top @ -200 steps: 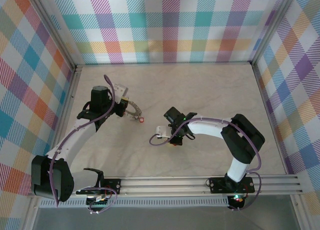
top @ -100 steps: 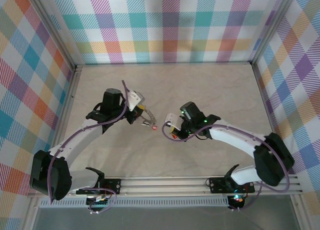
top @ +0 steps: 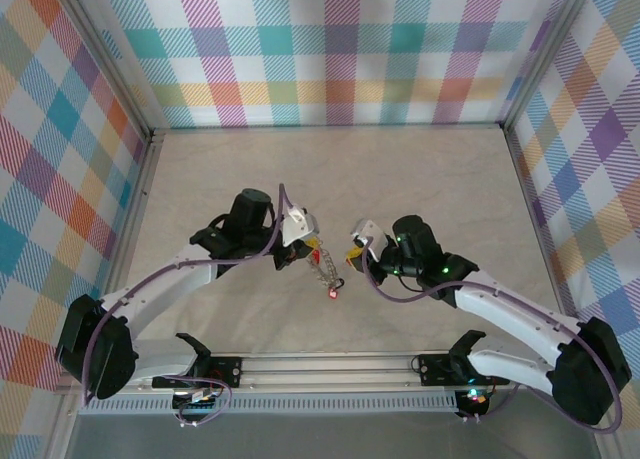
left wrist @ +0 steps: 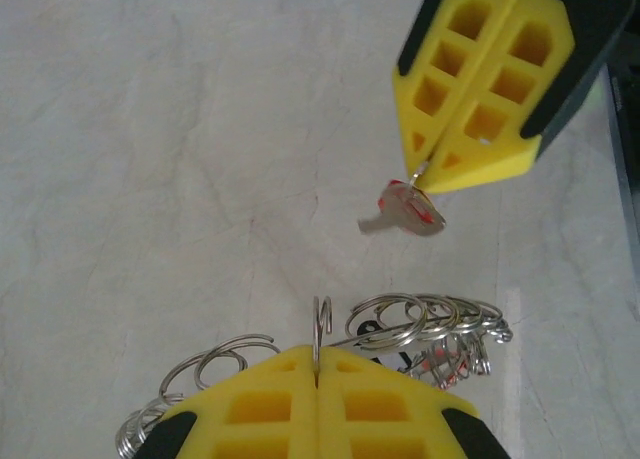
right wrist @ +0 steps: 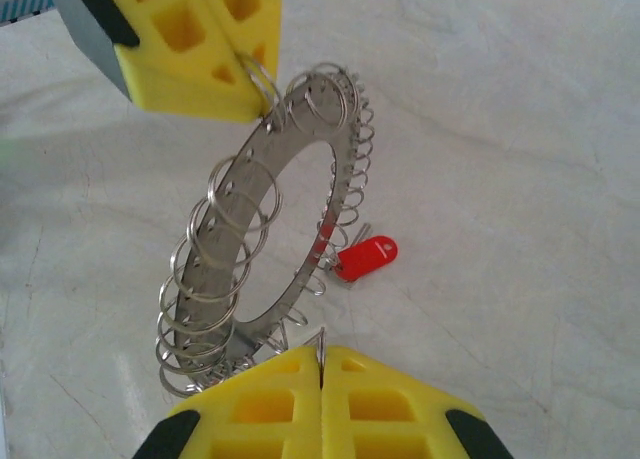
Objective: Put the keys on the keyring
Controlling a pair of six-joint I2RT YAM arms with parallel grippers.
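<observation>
We have swung both arms to mid-frame: left claw (top: 311, 244) clamps the keyring (right wrist: 226, 244), right claw (top: 356, 249) pinches a key (left wrist: 408, 207); threading seems next.

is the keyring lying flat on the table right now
No, the left gripper pinches the keyring by its rim and holds it raised, tilted above the table.
</observation>
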